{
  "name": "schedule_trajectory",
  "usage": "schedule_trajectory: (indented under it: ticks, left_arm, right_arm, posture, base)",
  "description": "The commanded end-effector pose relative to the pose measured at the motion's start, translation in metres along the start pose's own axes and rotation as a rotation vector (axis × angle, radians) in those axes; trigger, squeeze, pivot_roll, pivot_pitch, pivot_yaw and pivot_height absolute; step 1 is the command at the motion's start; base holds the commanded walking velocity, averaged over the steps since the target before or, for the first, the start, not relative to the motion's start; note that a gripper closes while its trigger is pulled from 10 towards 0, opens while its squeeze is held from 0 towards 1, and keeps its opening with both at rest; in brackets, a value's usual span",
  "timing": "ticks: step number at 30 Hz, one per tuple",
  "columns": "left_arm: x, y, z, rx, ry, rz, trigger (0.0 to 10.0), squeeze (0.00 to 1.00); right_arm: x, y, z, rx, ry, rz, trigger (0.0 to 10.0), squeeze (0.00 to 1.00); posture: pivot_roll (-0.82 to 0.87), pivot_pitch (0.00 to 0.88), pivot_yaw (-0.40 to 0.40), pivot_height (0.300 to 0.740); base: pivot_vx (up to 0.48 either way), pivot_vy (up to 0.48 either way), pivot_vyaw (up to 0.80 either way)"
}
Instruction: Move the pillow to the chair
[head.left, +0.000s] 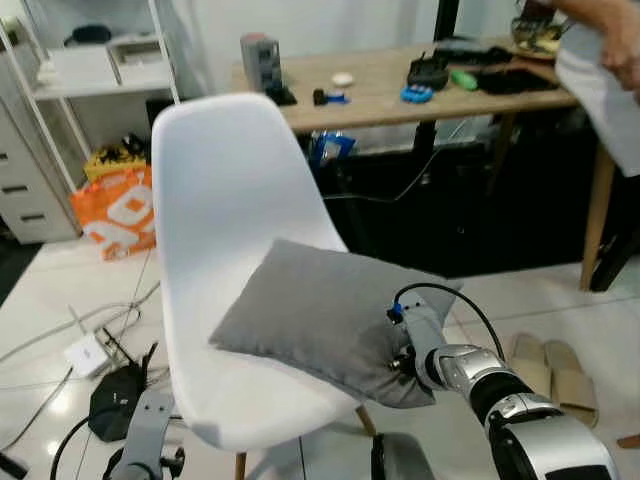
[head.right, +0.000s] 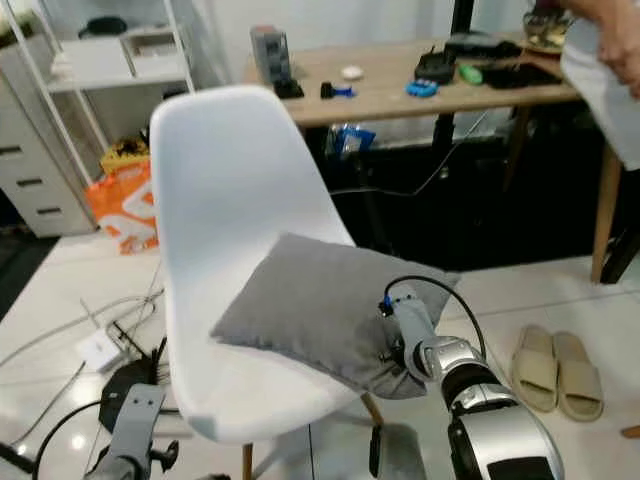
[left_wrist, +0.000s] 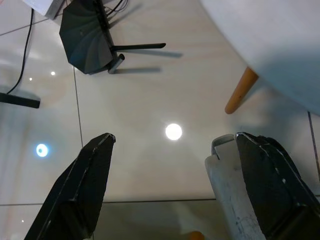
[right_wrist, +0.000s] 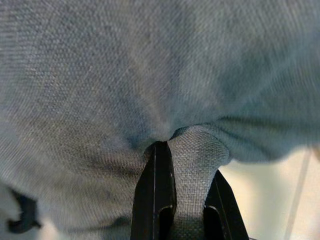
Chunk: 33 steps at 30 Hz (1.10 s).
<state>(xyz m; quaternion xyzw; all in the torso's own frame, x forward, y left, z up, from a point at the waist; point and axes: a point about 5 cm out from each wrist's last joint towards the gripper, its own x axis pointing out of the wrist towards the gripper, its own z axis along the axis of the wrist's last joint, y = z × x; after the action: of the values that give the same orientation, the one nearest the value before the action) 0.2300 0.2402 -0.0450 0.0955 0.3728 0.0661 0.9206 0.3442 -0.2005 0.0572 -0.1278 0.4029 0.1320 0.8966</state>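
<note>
A grey pillow (head.left: 320, 310) lies tilted on the seat of a white shell chair (head.left: 225, 190) with wooden legs. My right gripper (right_wrist: 187, 192) is shut on a pinched fold at the pillow's near right corner (head.left: 400, 375), reaching in from the lower right. In the right wrist view grey fabric bulges between the two black fingers (right_wrist: 157, 195). Low beside the chair's front left, my left gripper (left_wrist: 165, 175) is open over the tiled floor, nothing between its fingers.
A wooden desk (head.left: 390, 95) with small items stands behind the chair. A person's arm (head.left: 605, 50) reaches in at top right. An orange bag (head.left: 115, 210), a black router (head.left: 120, 400) and cables lie at left. Slippers (head.left: 555, 370) lie on the floor at right.
</note>
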Motion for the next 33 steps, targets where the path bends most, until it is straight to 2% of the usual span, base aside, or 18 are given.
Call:
schedule_trajectory:
  ticks: [1,3,5,7,9,10,14,18,21,27,29,30,33]
  left_arm:
    - [-0.001,0.003,-0.006,0.007,0.027,0.006,10.0,0.00]
    - [-0.001,0.003,-0.006,0.007,0.027,0.006,10.0,0.00]
    - [-0.001,0.003,-0.006,0.009,0.027,0.005,10.0,0.00]
    - [-0.001,0.003,-0.006,0.009,0.027,0.005,10.0,0.00]
    - [-0.001,0.004,-0.005,0.010,0.029,0.005,10.0,0.00]
    - [-0.001,0.004,-0.005,0.010,0.029,0.005,10.0,0.00]
    - [-0.001,0.004,-0.006,0.008,0.031,0.007,10.0,0.00]
    - [-0.001,0.005,-0.006,0.004,0.031,0.010,10.0,0.00]
    - [-0.001,0.005,-0.006,0.005,0.034,0.010,10.0,0.00]
    - [-0.001,0.005,-0.007,0.008,0.036,0.008,10.0,0.00]
    - [-0.001,0.005,-0.007,0.009,0.038,0.007,10.0,0.00]
    - [-0.001,0.005,-0.007,0.008,0.038,0.008,10.0,0.00]
    - [-0.001,0.005,-0.008,0.006,0.039,0.008,10.0,0.00]
  right_arm:
    - [0.001,-0.002,-0.005,-0.007,0.002,-0.038,10.0,0.00]
    - [0.000,-0.006,-0.005,0.004,-0.018,-0.063,10.0,0.00]
    - [-0.005,-0.005,0.022,0.164,-0.267,-0.006,10.0,0.00]
    - [-0.005,-0.005,0.022,0.164,-0.267,-0.006,10.0,0.00]
    - [-0.010,0.007,0.045,0.290,-0.446,0.175,10.0,0.00]
    - [-0.010,0.007,0.045,0.290,-0.446,0.175,10.0,0.00]
    - [-0.011,0.020,0.052,0.300,-0.485,0.318,10.0,0.00]
    - [-0.009,0.018,0.048,0.284,-0.450,0.283,10.0,0.00]
    - [-0.012,0.006,0.047,0.312,-0.458,0.226,10.0,0.00]
    - [-0.013,0.002,0.046,0.305,-0.475,0.230,10.0,0.00]
    - [-0.011,0.007,0.040,0.268,-0.450,0.276,10.0,0.02]
    - [-0.010,0.008,0.036,0.257,-0.436,0.276,10.0,1.00]
    - [-0.010,0.007,0.033,0.258,-0.433,0.267,10.0,1.00]
  posture:
    - [-0.12,0.080,0.026,0.528]
    - [-0.12,0.080,0.026,0.523]
    - [-0.12,0.083,0.032,0.513]
    - [-0.12,0.083,0.032,0.513]
    - [-0.12,0.082,0.034,0.503]
    - [-0.12,0.082,0.034,0.503]
    - [-0.11,0.083,0.034,0.488]
    - [-0.11,0.084,0.033,0.473]
    - [-0.11,0.089,0.037,0.463]
    - [-0.11,0.091,0.037,0.458]
    - [-0.11,0.089,0.035,0.458]
    - [-0.11,0.088,0.035,0.458]
    - [-0.11,0.086,0.036,0.458]
  base:
    - [0.000,0.000,0.00]
    - [0.000,0.000,0.00]
    - [0.000,0.000,0.00]
    - [0.000,0.000,0.00]
    - [0.000,0.000,0.00]
    - [0.000,0.000,0.00]
    - [0.000,0.000,0.00]
    - [0.000,0.000,0.00]
    - [0.000,0.000,0.00]
    - [0.000,0.000,0.00]
    - [0.000,0.000,0.00]
    - [0.000,0.000,0.00]
    - [0.000,0.000,0.00]
